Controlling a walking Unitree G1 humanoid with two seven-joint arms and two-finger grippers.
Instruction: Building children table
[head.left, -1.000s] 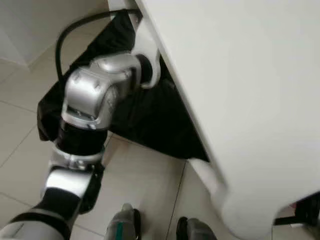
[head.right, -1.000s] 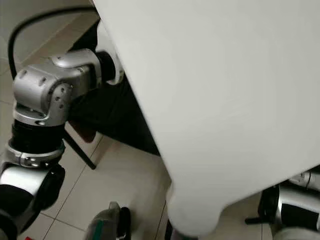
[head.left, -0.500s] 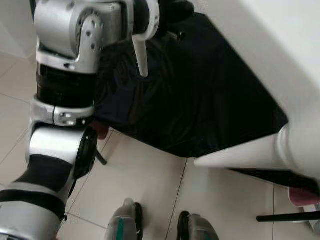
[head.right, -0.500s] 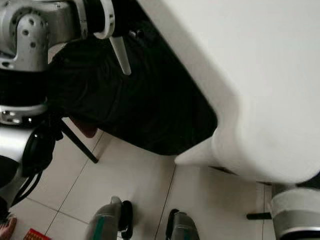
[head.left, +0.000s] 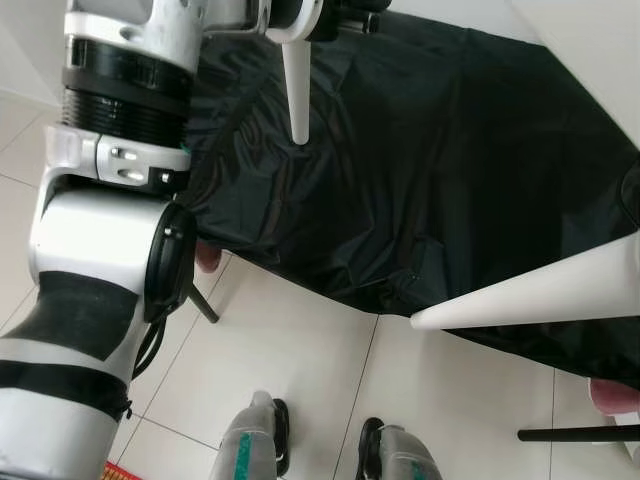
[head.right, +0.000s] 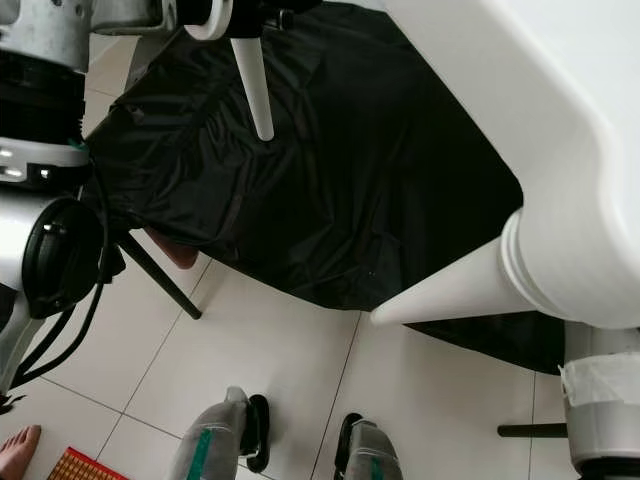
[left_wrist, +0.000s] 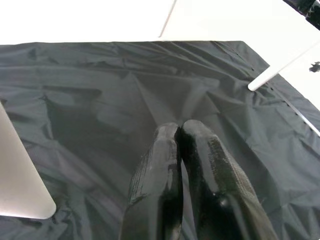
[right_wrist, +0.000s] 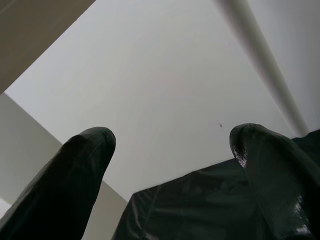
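The left gripper (left_wrist: 177, 131) has its two black fingers (left_wrist: 155, 175) pressed together with nothing between them. It points nearly level, only slightly down, over the black cloth (head.left: 420, 180), which is full of wrinkles and folds. Beside the fingers, a white table leg (left_wrist: 22, 170) crosses the cloth, and the tip of another white leg (left_wrist: 270, 75) shows near the cloth's far edge.

The right gripper (right_wrist: 170, 145) is spread wide, with a big gap between its two black fingers (right_wrist: 70, 170). Nothing is in the gap. It looks up at the plain white table top (right_wrist: 165, 85), and one white leg runs along it. A bit of the black cloth shows low between the fingers.

From the head, the left arm (head.left: 110, 250) is bent and raised high, with its silver elbow near the cloth's left edge. A short white leg (head.left: 297, 90) hangs down from near its wrist over the cloth. The white table (head.right: 560, 150) is tipped up at the right side, and one pointed leg (head.right: 450, 290) sticks out from its corner over the front edge of the cloth. The right arm (head.right: 600, 410) shows just under that corner.

The cloth hangs over something with thin dark legs (head.right: 160, 280). In front of it is open pale tile floor (head.right: 290, 370), where the robot's two feet (head.right: 290, 445) stand. A bare foot (head.right: 20, 445) of a person shows at the floor's lower left corner, beside a red mat (head.right: 80, 468).
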